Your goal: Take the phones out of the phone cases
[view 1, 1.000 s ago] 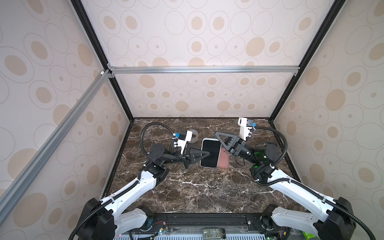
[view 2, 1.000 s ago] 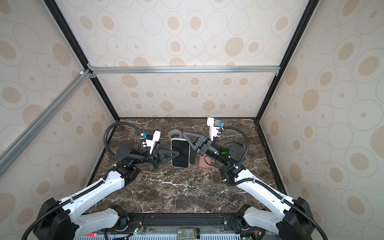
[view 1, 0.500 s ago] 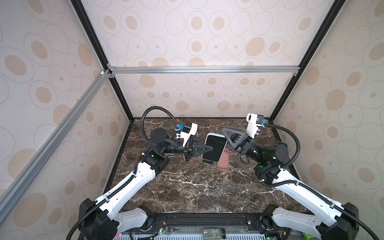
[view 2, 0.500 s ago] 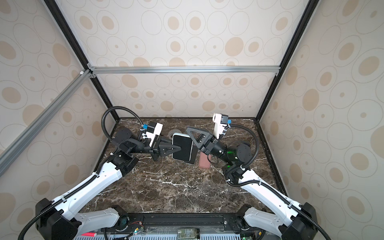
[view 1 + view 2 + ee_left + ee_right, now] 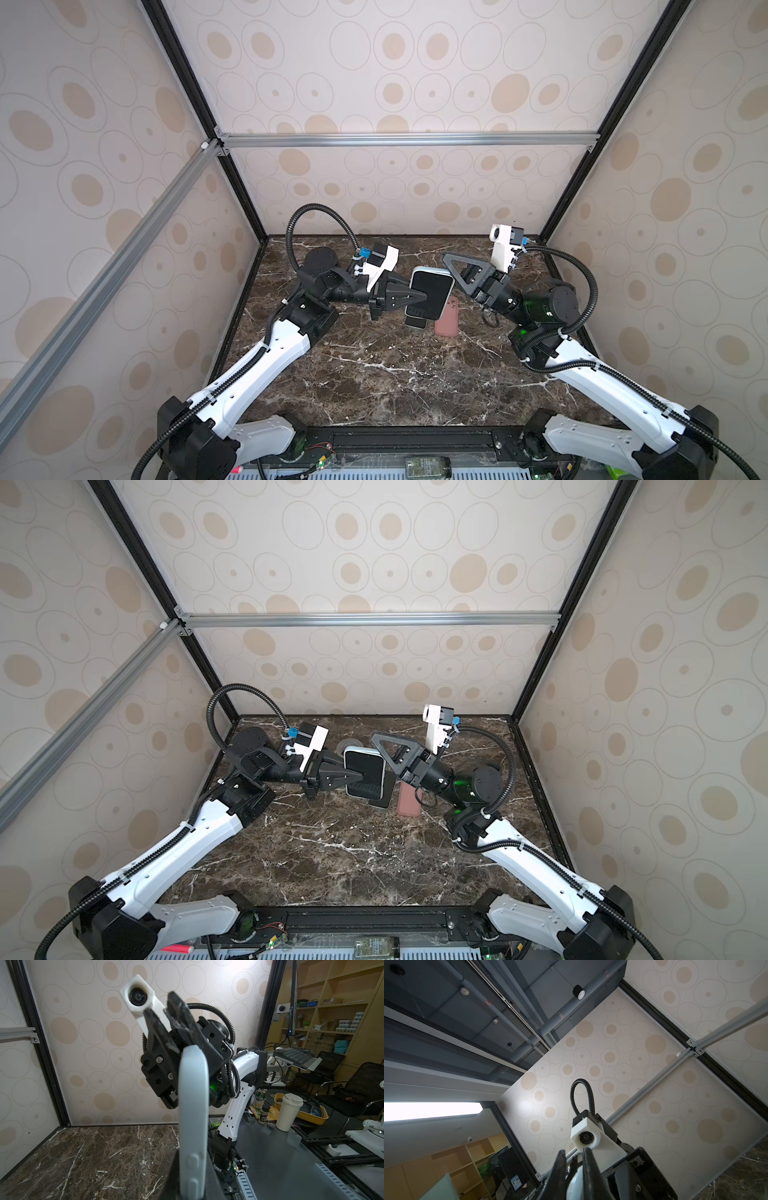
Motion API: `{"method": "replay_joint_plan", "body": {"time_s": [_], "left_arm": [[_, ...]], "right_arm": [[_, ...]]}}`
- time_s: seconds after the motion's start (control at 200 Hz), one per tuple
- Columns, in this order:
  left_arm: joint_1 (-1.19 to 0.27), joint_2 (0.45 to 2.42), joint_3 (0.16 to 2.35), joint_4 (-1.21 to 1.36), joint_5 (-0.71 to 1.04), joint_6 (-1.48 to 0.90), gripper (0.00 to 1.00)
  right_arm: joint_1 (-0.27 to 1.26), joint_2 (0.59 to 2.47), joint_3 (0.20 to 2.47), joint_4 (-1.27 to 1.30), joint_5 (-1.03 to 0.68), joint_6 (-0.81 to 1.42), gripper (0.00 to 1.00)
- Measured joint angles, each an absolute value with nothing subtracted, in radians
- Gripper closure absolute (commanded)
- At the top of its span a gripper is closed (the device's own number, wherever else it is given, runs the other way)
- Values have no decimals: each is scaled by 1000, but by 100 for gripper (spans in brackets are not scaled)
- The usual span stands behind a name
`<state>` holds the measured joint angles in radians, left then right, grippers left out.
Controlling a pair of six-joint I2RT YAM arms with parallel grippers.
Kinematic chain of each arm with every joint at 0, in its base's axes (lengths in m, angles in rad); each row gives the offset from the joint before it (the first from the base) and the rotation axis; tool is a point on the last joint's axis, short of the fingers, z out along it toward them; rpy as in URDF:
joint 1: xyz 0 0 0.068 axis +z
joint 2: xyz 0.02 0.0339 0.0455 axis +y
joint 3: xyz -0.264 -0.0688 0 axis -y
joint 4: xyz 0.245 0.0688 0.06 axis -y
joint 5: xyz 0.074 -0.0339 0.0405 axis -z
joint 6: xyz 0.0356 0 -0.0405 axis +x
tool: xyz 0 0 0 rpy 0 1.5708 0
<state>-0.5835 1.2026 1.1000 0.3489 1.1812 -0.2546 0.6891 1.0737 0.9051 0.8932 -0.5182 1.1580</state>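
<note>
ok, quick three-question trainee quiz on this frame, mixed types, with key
1. True or false: the left gripper is shut on the cased phone and holds it clear of the marble table.
2. The other case, lying on the table beside it, is: A green, B pink, C yellow.
3. Is the phone out of its light blue case yet?
Key: 1 true; 2 B; 3 no, the case rim surrounds the screen.
</note>
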Motion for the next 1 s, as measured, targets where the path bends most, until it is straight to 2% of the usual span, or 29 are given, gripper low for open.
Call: {"method": "replay_joint_plan", "body": {"time_s": [0.59,1.0], "left_arm": [[-580,1214,1104,302,1185,-251,100],[-577,1233,1092,381,1196,-364,100]], "right_arm": [[693,1039,917,722,-451,1123,100],[683,1036,931,675,-422,1032,100]]}}
